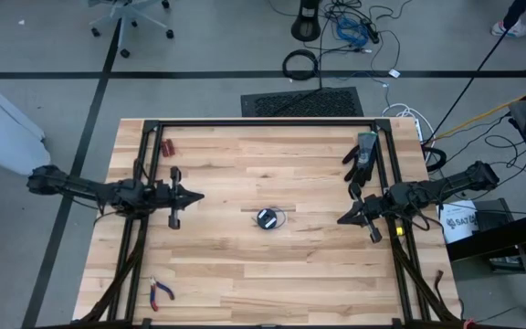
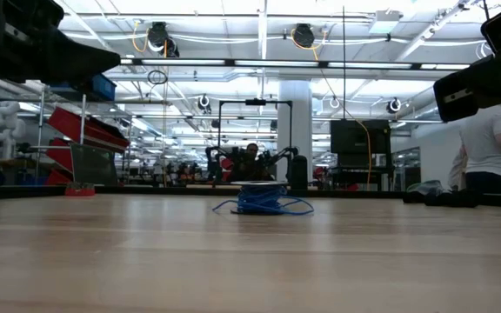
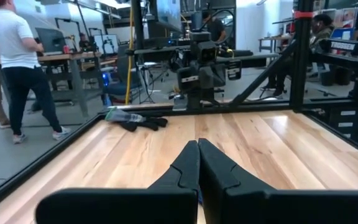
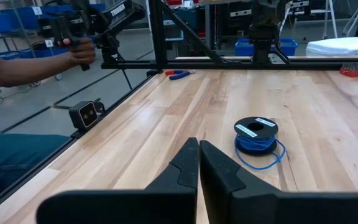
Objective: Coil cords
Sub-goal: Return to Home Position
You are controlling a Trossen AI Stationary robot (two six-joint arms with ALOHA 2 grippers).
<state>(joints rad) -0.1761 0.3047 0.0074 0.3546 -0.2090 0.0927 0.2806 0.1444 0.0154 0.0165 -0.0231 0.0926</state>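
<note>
Wide open wood here: the table (image 1: 245,265) is mostly bare, boxed in by the black frame (image 1: 263,122) running along its far edge and down both sides. Dead centre sits the cord (image 1: 268,218), thin blue cable wound on a small black spool (image 4: 257,128), with one loose loop spilling onto the wood just beside it, and there's free board all round it. The clutter hugs the edges: a black glove (image 1: 363,155) lies against the right-hand rail near the far corner, red-handled pliers (image 1: 161,291) lie close to the near left edge, and a small red item (image 1: 167,146) sits by the far left corner. Now the arms: the left gripper (image 1: 199,196) reaches in from the left side, held level above the wood and pointing toward the middle, well apart from the spool; its fingers (image 3: 188,165) are pressed together with nothing between them. Opposite, the right gripper (image 1: 341,220) comes in from the right rail, also level and clear of the tabletop, aimed across at the spool with bare wood between; its fingers (image 4: 188,163) meet tip to tip, empty too. Beyond the table's side, a person's hand (image 4: 82,53) grips a dark device
</note>
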